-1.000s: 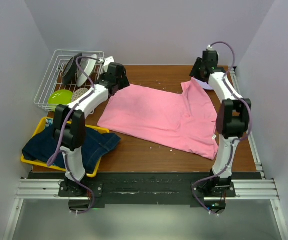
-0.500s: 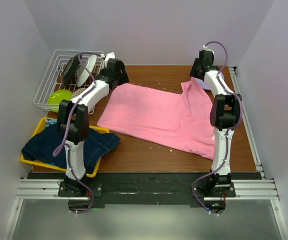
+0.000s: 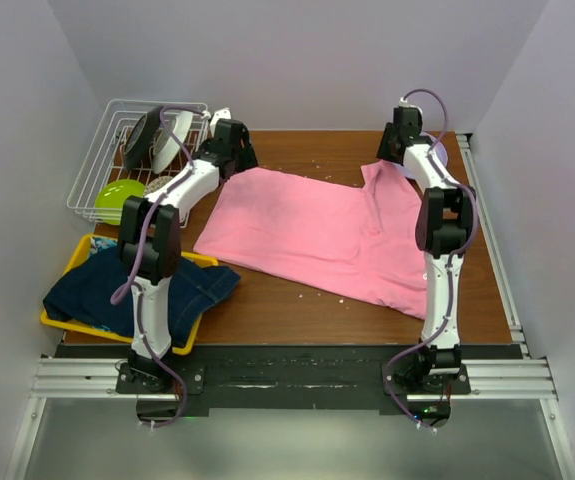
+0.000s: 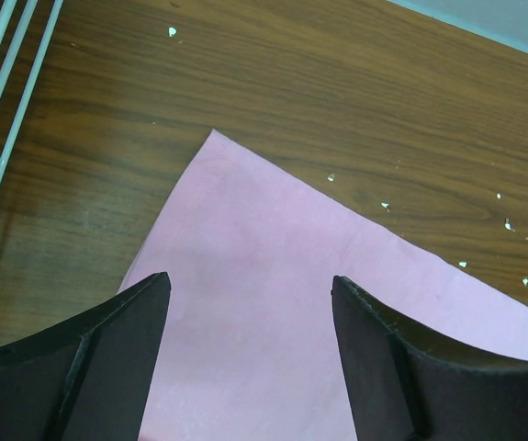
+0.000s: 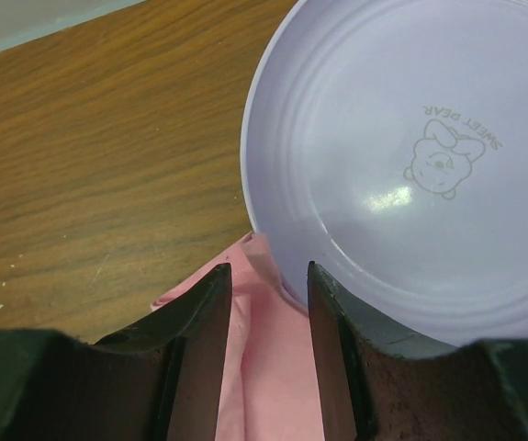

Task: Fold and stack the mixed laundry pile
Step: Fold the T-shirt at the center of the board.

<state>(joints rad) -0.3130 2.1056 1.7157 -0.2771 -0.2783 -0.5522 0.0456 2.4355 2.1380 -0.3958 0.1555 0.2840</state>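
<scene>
The pink T-shirt [image 3: 317, 235] lies flat across the middle of the worktop [image 3: 307, 150]. Its long axis runs left to right, tipped a little toward the near-right corner. The straight hem faces left, and the neck and sleeves face right.

The left gripper [image 4: 245, 285] hangs with its jaws spread wide over the shirt's far-left hem corner. The right gripper [image 5: 265, 271] is at the far-right sleeve with its jaws drawn narrow either side of a pink ridge (whether they truly pinch it, I cannot tell), just beside a lavender plate [image 5: 383, 138].

Bare wood shows along the far edge between the two arms and in a strip along the near edge. The denim jacket [image 3: 202, 285] lies heaped in a yellow tray [image 3: 79, 255] at the near-left corner.
</scene>
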